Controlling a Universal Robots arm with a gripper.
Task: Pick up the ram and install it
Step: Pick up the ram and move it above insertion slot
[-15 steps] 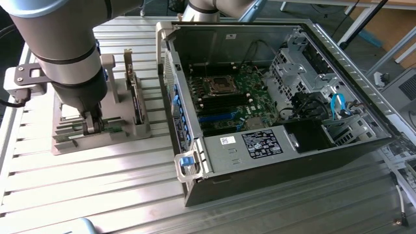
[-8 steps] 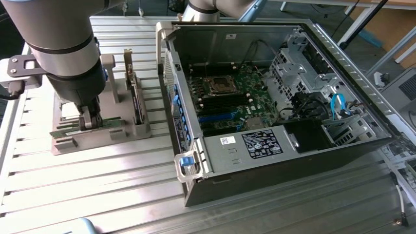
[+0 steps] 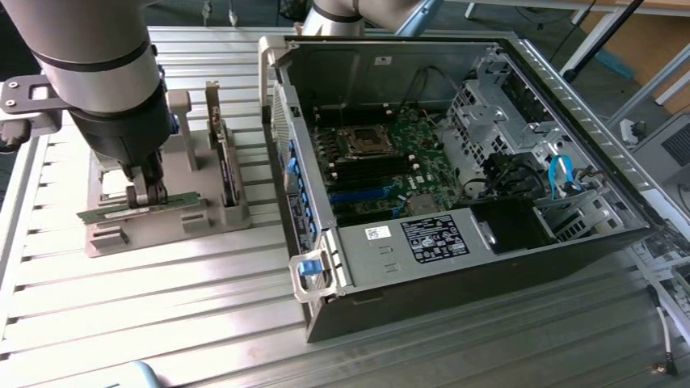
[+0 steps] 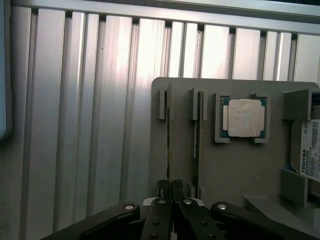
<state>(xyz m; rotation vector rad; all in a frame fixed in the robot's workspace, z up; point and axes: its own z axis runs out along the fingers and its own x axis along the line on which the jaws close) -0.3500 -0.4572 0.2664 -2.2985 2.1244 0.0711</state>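
Clamping the ram [image 3: 106,212], the gripper [image 3: 145,202] has its jaws squeezed onto that green stick, right over the grey holder [image 3: 205,220].

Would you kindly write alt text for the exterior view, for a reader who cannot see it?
The arm's gripper is shut on the ram, a thin green stick above a grey holder at the exterior view's left. Beside it on the metal table lies an open computer case.

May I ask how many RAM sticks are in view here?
2. The gripped RAM stick is above the grey holder, clamped by the gripper; the second RAM stick sits beside it. Others may be hidden.
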